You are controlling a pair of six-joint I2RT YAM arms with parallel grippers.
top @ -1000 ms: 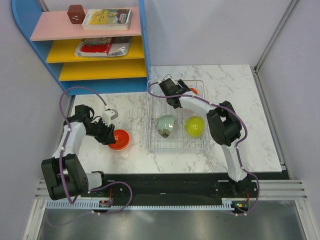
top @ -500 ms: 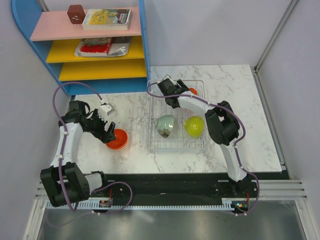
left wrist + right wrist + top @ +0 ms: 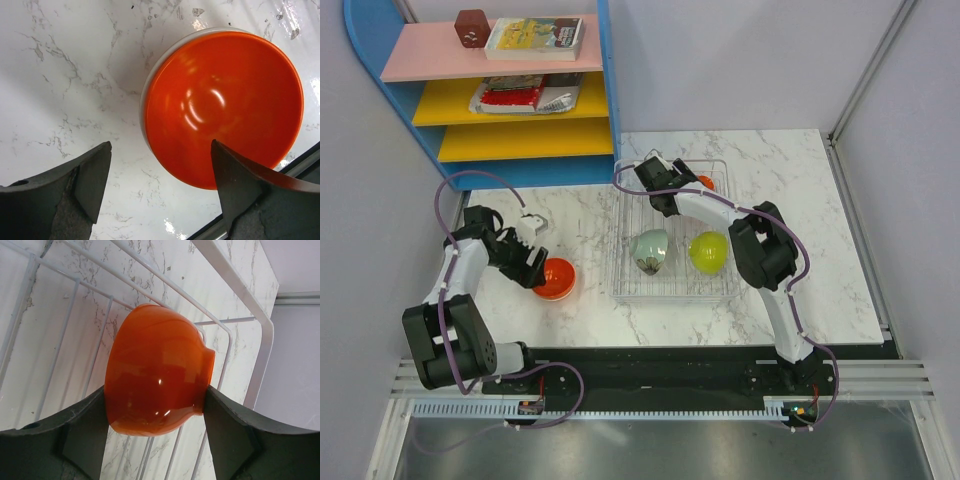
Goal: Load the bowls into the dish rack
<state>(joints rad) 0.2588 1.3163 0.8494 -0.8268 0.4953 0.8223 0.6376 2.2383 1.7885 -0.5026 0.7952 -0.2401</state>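
Hovering spread apart over the red bowl (image 3: 225,100) on the counter (image 3: 75,75), left pincer (image 3: 161,150); right pincer (image 3: 155,390) clamps an orange bowl (image 3: 155,360) at the dish rack (image 3: 234,281) corner.

Seen from above, the orange bowl (image 3: 705,182) is mostly hidden behind the right end effector (image 3: 688,183); only a sliver is seen. In the left wrist view, the red bowl (image 3: 225,100) rim is partly covered by one finger of the left end effector (image 3: 160,145). Both fingers are cut off below. The dish rack (image 3: 235,281) is cropped in the right wrist view.

The table (image 3: 820,240) is bare along its right edge. The shelf unit (image 3: 510,140) blocks its back-left corner. A pale green bowl (image 3: 649,251) and a yellow bowl (image 3: 708,253) crowd the dish rack (image 3: 675,297) front.
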